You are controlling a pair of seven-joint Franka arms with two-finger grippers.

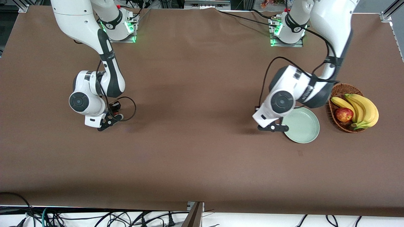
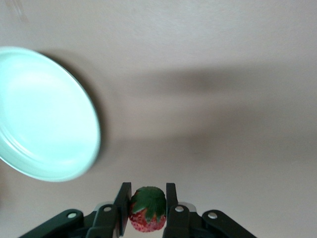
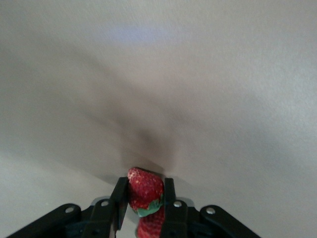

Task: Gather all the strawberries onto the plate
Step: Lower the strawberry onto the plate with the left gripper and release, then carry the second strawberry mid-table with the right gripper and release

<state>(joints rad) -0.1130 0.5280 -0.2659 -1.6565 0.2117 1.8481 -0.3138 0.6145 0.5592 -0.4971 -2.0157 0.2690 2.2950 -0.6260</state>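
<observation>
Arm shells: glossy white, dark grey joint bands
Wrist caps: round dark discs
Bases: green lights glowing
Cables: black, looped along both arms
Fingers (image 2: pixel 171 197): flat black pads
Gripper linkages: matte black, silver screw heads

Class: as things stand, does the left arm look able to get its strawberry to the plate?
Probably yes. The left hand, shut on a strawberry, hangs just beside the plate. Nothing lies between them, and the plate looks empty.
</observation>
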